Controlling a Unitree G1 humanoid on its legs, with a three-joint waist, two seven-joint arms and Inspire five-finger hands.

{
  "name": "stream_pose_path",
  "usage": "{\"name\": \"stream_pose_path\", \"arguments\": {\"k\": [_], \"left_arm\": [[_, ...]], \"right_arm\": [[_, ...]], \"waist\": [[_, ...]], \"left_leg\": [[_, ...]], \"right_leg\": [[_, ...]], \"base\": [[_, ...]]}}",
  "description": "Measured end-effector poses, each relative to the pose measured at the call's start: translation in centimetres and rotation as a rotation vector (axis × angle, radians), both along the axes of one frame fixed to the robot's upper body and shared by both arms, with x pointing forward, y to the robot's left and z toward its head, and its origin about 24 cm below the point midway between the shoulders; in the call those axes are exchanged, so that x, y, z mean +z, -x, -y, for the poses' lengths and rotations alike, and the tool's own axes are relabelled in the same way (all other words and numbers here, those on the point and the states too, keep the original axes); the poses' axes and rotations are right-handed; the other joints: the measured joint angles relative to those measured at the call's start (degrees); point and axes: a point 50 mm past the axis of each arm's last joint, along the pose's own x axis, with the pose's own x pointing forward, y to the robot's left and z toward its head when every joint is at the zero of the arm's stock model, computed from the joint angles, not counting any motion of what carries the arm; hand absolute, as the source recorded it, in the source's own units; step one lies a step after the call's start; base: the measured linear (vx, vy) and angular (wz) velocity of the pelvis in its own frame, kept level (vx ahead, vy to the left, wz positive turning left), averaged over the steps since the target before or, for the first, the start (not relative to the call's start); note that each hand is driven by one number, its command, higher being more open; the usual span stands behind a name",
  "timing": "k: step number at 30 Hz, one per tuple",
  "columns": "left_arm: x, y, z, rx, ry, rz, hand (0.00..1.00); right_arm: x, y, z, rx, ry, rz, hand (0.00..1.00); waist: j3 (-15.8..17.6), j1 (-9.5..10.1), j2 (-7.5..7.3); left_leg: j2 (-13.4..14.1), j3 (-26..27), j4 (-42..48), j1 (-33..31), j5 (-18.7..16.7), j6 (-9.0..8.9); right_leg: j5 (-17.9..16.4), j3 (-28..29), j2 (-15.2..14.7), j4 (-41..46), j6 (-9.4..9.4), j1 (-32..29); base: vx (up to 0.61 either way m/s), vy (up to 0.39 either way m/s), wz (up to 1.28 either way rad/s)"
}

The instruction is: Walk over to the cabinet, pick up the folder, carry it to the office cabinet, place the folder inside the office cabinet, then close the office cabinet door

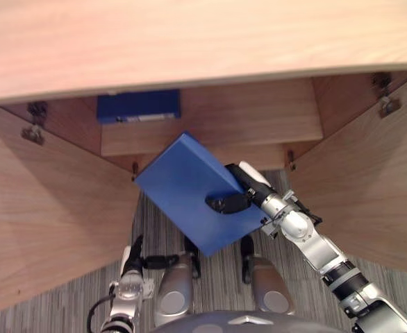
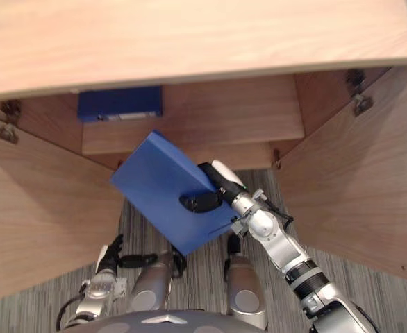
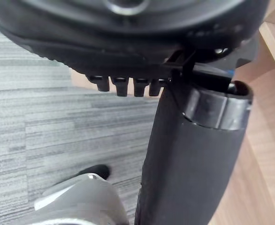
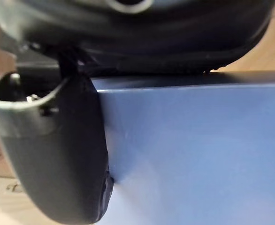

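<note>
**Robot holding a blue folder before an open cabinet**

The right hand [image 1: 248,186] is gripping the blue folder [image 1: 183,187] by one edge, with the thumb pressing on its top face and the fingers hidden beneath. The folder is hanging tilted in the air in front of the office cabinet [image 1: 189,41], between its two open doors and not yet inside. A darker blue item [image 1: 138,105] is sitting at the back left of the shelf [image 1: 210,135]. The left hand [image 1: 130,260] is hanging low, fingers relaxed and holding nothing. Because the grip is near one edge, the folder could pivot or slip. Its far corner could also catch the shelf's front edge.
</note>
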Motion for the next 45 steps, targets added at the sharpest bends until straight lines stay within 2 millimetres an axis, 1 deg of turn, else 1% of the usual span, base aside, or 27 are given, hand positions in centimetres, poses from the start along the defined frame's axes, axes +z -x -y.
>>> {"name": "stream_pose_path", "arguments": {"k": [1,2,3,5,6,7,9,10,11,12,14,15,17,18,20,25,28,31,35,38,42,44,45], "left_arm": [[0.4,-0.7,0.1,0.001,0.006,0.032,1.0],[0.9,-1.4,0.2,-0.003,0.01,0.061,1.0],[1.4,-2.1,0.2,0.004,0.012,0.095,1.0],[2.0,-2.6,0.1,0.017,0.024,0.131,1.0],[2.5,-3.2,0.2,0.021,0.033,0.167,1.0],[2.7,-3.4,0.3,0.022,0.037,0.18,1.0],[3.7,-4.7,0.7,0.018,0.05,0.236,1.0],[4.0,-5.1,0.9,0.017,0.054,0.248,1.0],[4.4,-5.7,1.3,0.02,0.073,0.272,1.0],[4.6,-6.0,1.6,0.023,0.088,0.284,1.0],[5.7,-7.3,2.3,0.016,0.107,0.341,1.0],[6.0,-7.7,2.4,0.014,0.111,0.357,1.0],[7.0,-8.6,2.9,0.017,0.138,0.405,1.0],[7.1,-8.9,3.2,0.021,0.152,0.415,1.0],[7.4,-9.1,3.2,0.036,0.161,0.428,1.0],[8.3,-9.0,3.1,0.063,0.159,0.474,1.0],[8.8,-8.9,3.2,0.08,0.167,0.504,1.0],[9.0,-8.9,3.4,0.093,0.169,0.52,1.0],[9.4,-8.9,3.5,0.107,0.166,0.534,1.0],[9.5,-8.8,3.5,0.117,0.162,0.542,1.0],[9.6,-8.8,3.3,0.137,0.151,0.548,1.0],[9.8,-8.8,3.4,0.14,0.15,0.557,1.0],[9.9,-8.8,3.4,0.141,0.153,0.56,1.0]], "right_arm": [[0.4,-0.3,0.2,-0.027,-0.025,0.014,0.0],[0.7,-0.6,0.6,-0.071,-0.068,0.02,0.0],[1.1,-1.0,0.9,-0.111,-0.134,0.02,0.0],[1.5,-1.3,1.1,-0.159,-0.226,0.019,0.0],[2.3,-1.5,1.2,-0.195,-0.32,0.033,0.0],[2.7,-1.6,1.2,-0.208,-0.36,0.041,0.0],[4.7,-2.2,1.6,-0.249,-0.493,0.095,0.0],[5.3,-2.4,1.7,-0.259,-0.528,0.111,0.0],[6.5,-3.0,2.0,-0.274,-0.589,0.142,0.0],[7.0,-3.2,2.2,-0.281,-0.617,0.157,0.0],[9.5,-4.2,3.1,-0.307,-0.727,0.218,0.0],[10.2,-4.4,3.3,-0.31,-0.759,0.233,0.0],[12.5,-5.3,4.0,-0.323,-0.862,0.281,0.0],[12.9,-5.6,4.3,-0.334,-0.894,0.285,0.0],[13.6,-6.5,4.9,-0.365,-0.978,0.271,0.0],[14.8,-7.5,6.2,-0.439,-1.119,0.264,0.0],[15.7,-8.5,6.8,-0.471,-1.241,0.235,0.0],[16.4,-9.0,6.8,-0.479,-1.33,0.205,0.0],[16.7,-9.1,6.8,-0.472,-1.403,0.187,0.0],[17.3,-9.2,6.8,-0.465,-1.472,0.181,0.0],[18.4,-9.5,6.6,-0.451,-1.538,0.181,0.0],[19.2,-9.7,6.6,-0.453,-1.593,0.176,0.0],[19.5,-9.7,6.6,-0.454,-1.609,0.178,1.0]], "waist": [[1.05,-0.01,0.03],[1.41,0.05,0.05],[2.37,0.18,0.1],[2.81,0.4,0.1],[3.13,0.53,0.17],[3.14,0.6,0.19],[3.67,1.42,0.21],[3.81,1.73,0.17],[4.1,1.85,0.19],[4.3,1.97,0.18],[4.58,2.94,-0.02],[4.86,3.15,-0.05],[5.93,3.28,-0.16],[5.96,3.45,-0.21],[6.03,3.51,-0.33],[6.08,3.64,-0.4],[6.1,4.04,-0.43],[6.1,4.3,-0.44],[6.1,3.85,-0.44],[6.09,3.19,-0.48],[6.09,3.11,-0.48],[6.08,3.09,-0.48],[6.08,3.16,-0.49]], "left_leg": [[0.13,-0.01,2.05,-1.95,-0.59,0.1],[0.37,-0.02,4.75,-5.17,-1.38,0.15],[0.86,-0.07,7.26,-7.68,-2.25,0.09],[1.54,-0.08,10.34,-11.0,-3.58,-0.21],[1.97,-0.24,13.06,-14.21,-4.44,-0.34],[2.07,-0.3,13.93,-15.5,-4.72,-0.47],[2.87,-0.48,17.04,-19.76,-5.45,-0.43],[3.02,-0.55,17.69,-20.85,-5.58,-0.37],[3.1,-0.99,18.95,-22.69,-5.71,-0.23],[3.18,-1.19,19.52,-23.57,-5.84,-0.2],[3.53,-1.82,21.73,-27.43,-5.98,-0.17],[3.62,-1.95,22.1,-28.14,-5.98,-0.17],[3.76,-2.86,23.03,-30.41,-5.98,-0.19],[3.7,-3.0,23.18,-30.92,-5.97,-0.2],[3.6,-3.21,23.33,-31.61,-5.9,-0.33],[3.21,-4.12,24.19,-34.33,-5.79,-0.49],[2.98,-4.38,24.7,-35.92,-5.72,-0.54],[2.81,-4.53,24.7,-36.62,-5.61,-0.51],[2.33,-5.24,24.62,-37.27,-5.2,-0.51],[1.4,-5.67,23.56,-37.93,-4.06,-0.58],[1.21,-5.81,22.63,-39.05,-2.66,-0.6],[0.92,-5.93,21.75,-39.66,-1.66,-0.82],[0.87,-5.92,21.35,-39.82,-1.41,-1.03]], "right_leg": [[-0.75,0.09,-0.19,2.66,0.05,-2.26],[-1.83,0.22,-0.36,5.6,0.04,-5.68],[-2.66,0.36,-0.37,8.06,0.11,-8.37],[-3.68,0.42,-0.39,11.2,-0.05,-11.75],[-4.56,0.47,-0.43,14.03,-0.01,-15.09],[-4.82,0.47,-0.45,15.05,-0.15,-16.39],[-5.68,0.44,-0.24,18.16,-0.2,-20.84],[-5.81,0.39,-0.22,18.92,-0.35,-21.92],[-6.32,0.18,-0.26,20.26,-0.49,-23.67],[-6.54,0.05,-0.27,20.92,-0.53,-24.5],[-6.94,-0.58,-0.36,23.38,-0.8,-28.18],[-7.01,-0.79,-0.37,23.79,-0.88,-28.84],[-7.21,-1.81,-0.46,25.02,-1.18,-30.66],[-7.34,-2.01,-0.62,25.42,-1.29,-31.21],[-7.62,-2.29,-0.79,25.73,-1.45,-31.85],[-8.11,-3.13,-1.34,26.67,-1.48,-34.06],[-8.17,-3.37,-1.69,27.39,-1.54,-35.6],[-8.17,-3.62,-1.91,27.42,-1.54,-36.12],[-8.17,-4.39,-2.36,27.26,-1.53,-36.27],[-8.05,-4.86,-3.24,27.17,-1.44,-36.95],[-7.07,-5.25,-3.51,26.76,-1.54,-38.13],[-6.54,-5.7,-3.95,26.49,-1.25,-38.79],[-6.28,-5.76,-3.99,26.24,-1.23,-39.02]], "base": [[-0.13,0.004,-0.03],[-0.21,-0.014,-0.05],[-0.18,-0.029,-0.06],[-0.17,-0.027,-0.08],[-0.15,-0.016,-0.06],[-0.15,-0.021,-0.04],[-0.11,-0.031,-0.06],[-0.07,-0.036,-0.01],[-0.03,-0.026,0.05],[-0.02,-0.03,0.09],[0.01,-0.025,0.06],[0.02,-0.027,0.06],[0.01,-0.03,0.11],[0.0,-0.029,0.12],[-0.02,-0.027,0.08],[-0.02,-0.009,0.09],[0.0,0.018,0.06],[0.0,0.028,0.04],[-0.01,0.034,0.1],[-0.04,0.019,0.18],[-0.06,0.021,0.06],[-0.08,0.02,0.09],[-0.09,0.015,0.08]]}}
